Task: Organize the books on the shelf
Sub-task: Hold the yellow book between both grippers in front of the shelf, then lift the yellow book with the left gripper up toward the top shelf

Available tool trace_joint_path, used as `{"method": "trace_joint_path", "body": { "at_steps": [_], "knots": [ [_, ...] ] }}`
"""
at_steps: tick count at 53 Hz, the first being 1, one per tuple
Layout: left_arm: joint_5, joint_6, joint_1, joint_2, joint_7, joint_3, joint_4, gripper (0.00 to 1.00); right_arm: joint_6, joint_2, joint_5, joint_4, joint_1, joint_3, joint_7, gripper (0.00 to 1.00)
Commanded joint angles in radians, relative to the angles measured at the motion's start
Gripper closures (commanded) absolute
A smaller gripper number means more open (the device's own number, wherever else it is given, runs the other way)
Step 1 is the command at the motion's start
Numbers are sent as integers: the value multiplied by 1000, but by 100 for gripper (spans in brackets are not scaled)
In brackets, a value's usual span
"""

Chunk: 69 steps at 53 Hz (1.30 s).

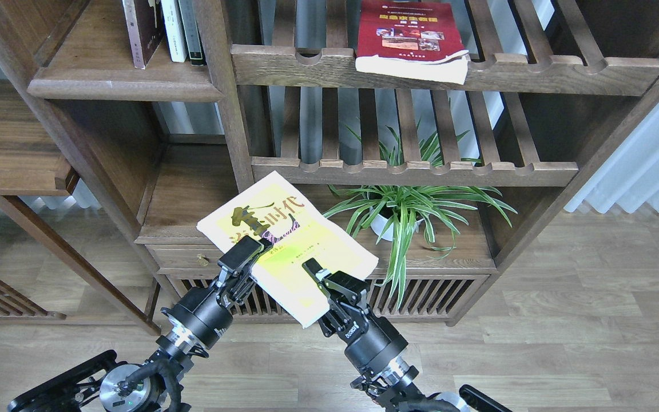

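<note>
Head view showed the left gripper clamped on the yellow-green book [284, 240] at its left edge, right gripper [317, 273] open at its lower edge.

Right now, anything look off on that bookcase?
Yes: the red book lies flat on the upper slatted rack, its pages overhanging the front rail. The other shelved books stand upright on the solid shelf.
</note>
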Motion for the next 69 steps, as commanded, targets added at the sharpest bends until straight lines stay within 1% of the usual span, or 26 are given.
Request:
{"method": "trace_joint_path", "body": {
  "at_steps": [1,7,13,20,25,33,35,36,42,53,65,69],
  "knots": [
    [0,0,-1,-1,0,0,0,93,-1,0,0,-1,1,2,-1,39],
    [0,0,-1,1,0,0,0,93,-1,0,0,-1,-1,2,-1,37],
    [0,0,-1,-1,0,0,0,93,-1,-3,-2,-1,-1,8,-1,31],
    [14,0,-2,1,1,2,-1,93,-1,-19,-2,-4,-1,20,0,18],
    [67,0,-1,1,5,7,-1,92,-1,-25,-2,-4,-4,51,0,12],
    [143,0,10,1,11,10,-12,89,-1,-34,-2,-16,-12,67,0,6],
    [149,0,12,1,14,10,-18,89,-1,-36,-2,-25,-12,67,0,4],
    [159,0,13,10,15,10,-49,88,-1,-36,0,-38,-9,83,0,3],
    [218,0,13,28,18,8,-73,88,-1,-33,0,-51,-6,113,2,2],
    [402,0,19,73,18,-27,-98,89,-1,-23,4,-127,-4,198,2,2],
    [486,0,21,125,29,-81,-115,91,-1,-29,4,-159,-2,268,2,2],
    [497,0,19,128,40,-102,-115,93,-1,-31,3,-160,-1,285,2,2]
  ]
}}
